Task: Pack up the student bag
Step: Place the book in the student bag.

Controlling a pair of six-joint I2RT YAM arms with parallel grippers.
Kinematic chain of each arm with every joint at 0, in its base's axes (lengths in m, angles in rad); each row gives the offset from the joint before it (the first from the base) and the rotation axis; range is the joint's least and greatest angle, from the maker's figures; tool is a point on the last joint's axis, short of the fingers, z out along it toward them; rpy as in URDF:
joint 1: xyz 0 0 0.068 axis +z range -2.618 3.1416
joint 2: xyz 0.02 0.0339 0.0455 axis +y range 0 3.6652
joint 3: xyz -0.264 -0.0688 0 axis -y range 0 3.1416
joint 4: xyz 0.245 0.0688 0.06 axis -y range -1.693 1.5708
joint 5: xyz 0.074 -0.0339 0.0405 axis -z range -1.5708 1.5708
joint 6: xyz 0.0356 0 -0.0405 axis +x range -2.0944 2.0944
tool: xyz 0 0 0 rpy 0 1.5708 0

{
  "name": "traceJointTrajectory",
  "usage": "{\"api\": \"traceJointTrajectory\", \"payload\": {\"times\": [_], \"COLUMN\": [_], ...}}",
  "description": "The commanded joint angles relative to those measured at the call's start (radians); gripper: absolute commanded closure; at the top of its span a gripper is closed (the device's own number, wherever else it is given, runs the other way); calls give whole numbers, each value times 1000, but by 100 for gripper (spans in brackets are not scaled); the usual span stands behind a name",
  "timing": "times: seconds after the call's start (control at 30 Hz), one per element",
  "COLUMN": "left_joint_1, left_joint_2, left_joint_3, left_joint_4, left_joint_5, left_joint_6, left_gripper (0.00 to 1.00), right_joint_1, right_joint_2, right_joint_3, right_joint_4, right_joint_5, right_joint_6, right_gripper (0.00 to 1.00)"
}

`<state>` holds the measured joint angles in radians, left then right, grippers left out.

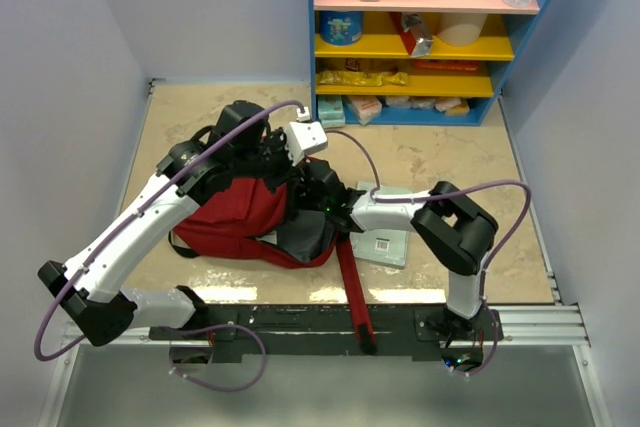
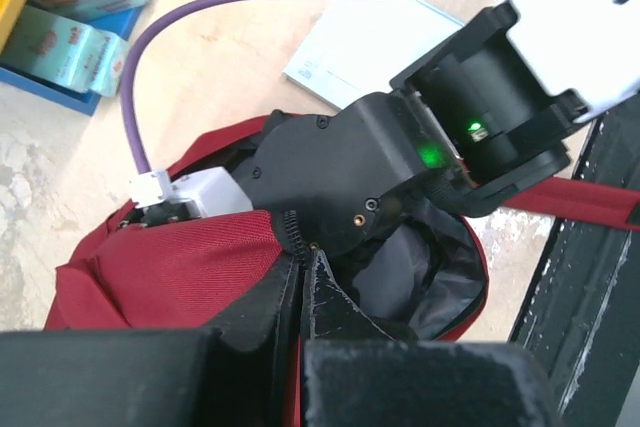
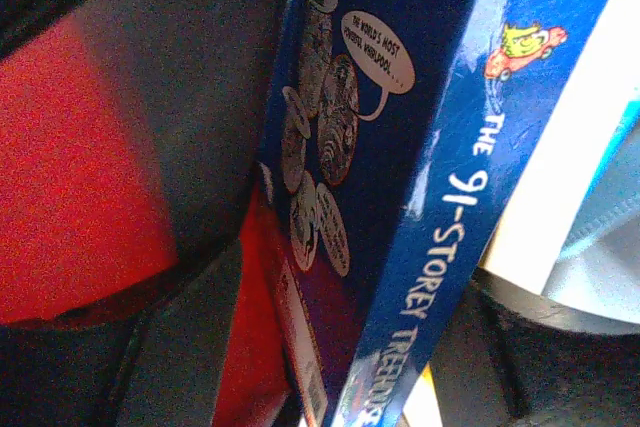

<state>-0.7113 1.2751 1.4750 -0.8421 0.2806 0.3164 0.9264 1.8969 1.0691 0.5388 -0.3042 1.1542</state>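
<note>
student bag [image 2: 180,267] opening: R arm [image 2: 350,167] inside | room to spare around it (open)

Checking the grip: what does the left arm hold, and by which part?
The left jaws are shut on the large dark-red fabric backpack, pinching the black zipper edge of its open mouth.

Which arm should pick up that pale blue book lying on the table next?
Right arm, probably: the pale blue book lies just beside it, while the left arm has its jaws pinching the student bag open.

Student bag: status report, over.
Left hand shut on student bag rim. Right hand inside, at blue book, grip unclear. No obstruction seen.
</note>
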Motion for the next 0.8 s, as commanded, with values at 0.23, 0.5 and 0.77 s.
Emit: {"api": "traceJointTrajectory", "payload": {"times": [0.23,0.5,0.77], "left_joint_1": [15,18,18], "left_joint_2": [-22,-20,-16], "left_joint_3": [-30,-36,-35], "left_joint_4": [146,144,155], "left_joint_5": [55,54,52], "left_joint_6": [-25,-20,-26], "left_gripper": [100,100,100], "right_joint_1": [-8,-6,5], "right_joint_2": [-217,-286,-202], "right_joint_3": [-3,-67,18], "right_joint_4": [-391,-426,-349], "right_joint_5": [92,165,82], "right_joint_6": [-209,-235,-241], "right_gripper": [22,23,44]}}
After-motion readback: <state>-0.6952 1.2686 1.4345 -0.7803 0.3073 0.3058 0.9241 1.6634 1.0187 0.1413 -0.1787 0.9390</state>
